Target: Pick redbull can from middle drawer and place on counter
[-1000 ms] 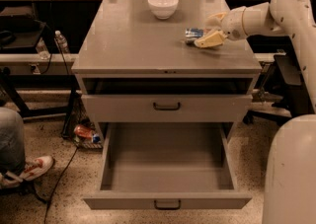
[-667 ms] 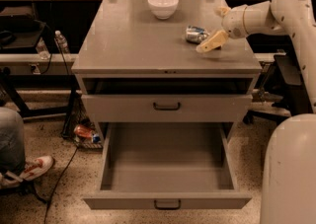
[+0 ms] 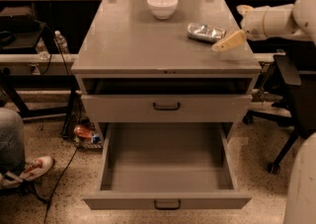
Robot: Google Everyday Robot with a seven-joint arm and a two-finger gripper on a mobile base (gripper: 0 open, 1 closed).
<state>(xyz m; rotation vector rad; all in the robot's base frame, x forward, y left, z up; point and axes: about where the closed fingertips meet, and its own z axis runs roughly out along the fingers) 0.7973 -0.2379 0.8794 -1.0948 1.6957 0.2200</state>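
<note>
The redbull can (image 3: 206, 32) lies on its side on the counter (image 3: 138, 45), at the right, in front of the white bowl. My gripper (image 3: 236, 24) hangs just right of the can, above the counter's right edge. It is open and empty, and one tan finger (image 3: 228, 41) points toward the can without touching it. The middle drawer (image 3: 167, 168) is pulled far out below and its inside is empty. The other drawer front (image 3: 166, 107) above it is shut.
A white bowl (image 3: 162, 5) stands at the back of the counter. A black office chair (image 3: 291, 99) is to the right of the cabinet. A person's leg and shoe (image 3: 19, 166) are at the lower left. A bottle-like object (image 3: 85, 132) lies on the floor left of the cabinet.
The gripper has let go of the can and drawn back to the right. The can now lies alone on the counter.
</note>
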